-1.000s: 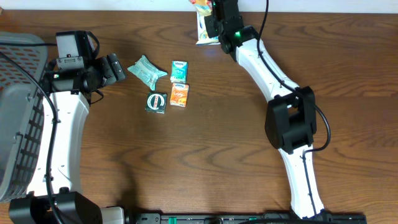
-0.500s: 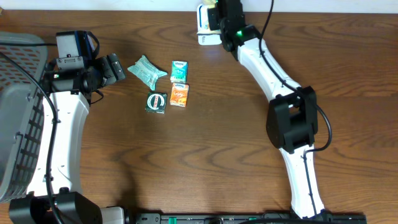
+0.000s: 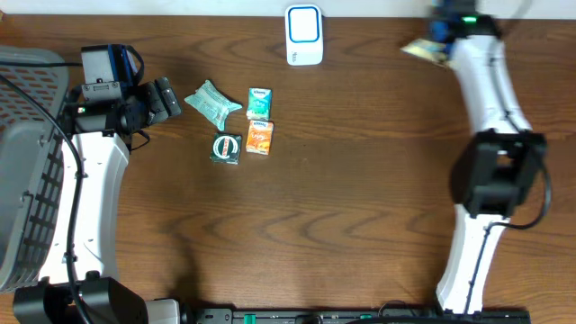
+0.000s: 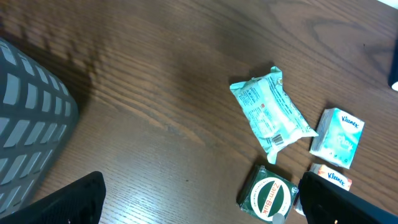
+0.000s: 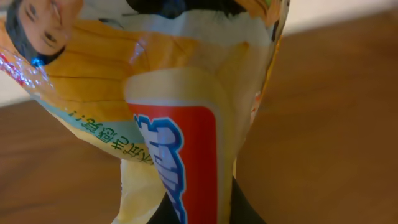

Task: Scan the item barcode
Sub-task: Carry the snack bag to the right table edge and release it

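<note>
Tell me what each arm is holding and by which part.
The right gripper is shut on the yellow snack packet, pinching one end of it. The left gripper is open and holds nothing.

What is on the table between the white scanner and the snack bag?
Nothing; the overhead view shows only bare wooden table between the scanner and the snack bag.

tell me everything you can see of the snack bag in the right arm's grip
The snack bag is crinkled glossy plastic, yellow and orange, with a red panel of blue lettering and a printed face near one corner. The shut right tool pinches it, seemingly above the wooden table near its far edge, right of the white scanner. Nothing else touches it.
</note>
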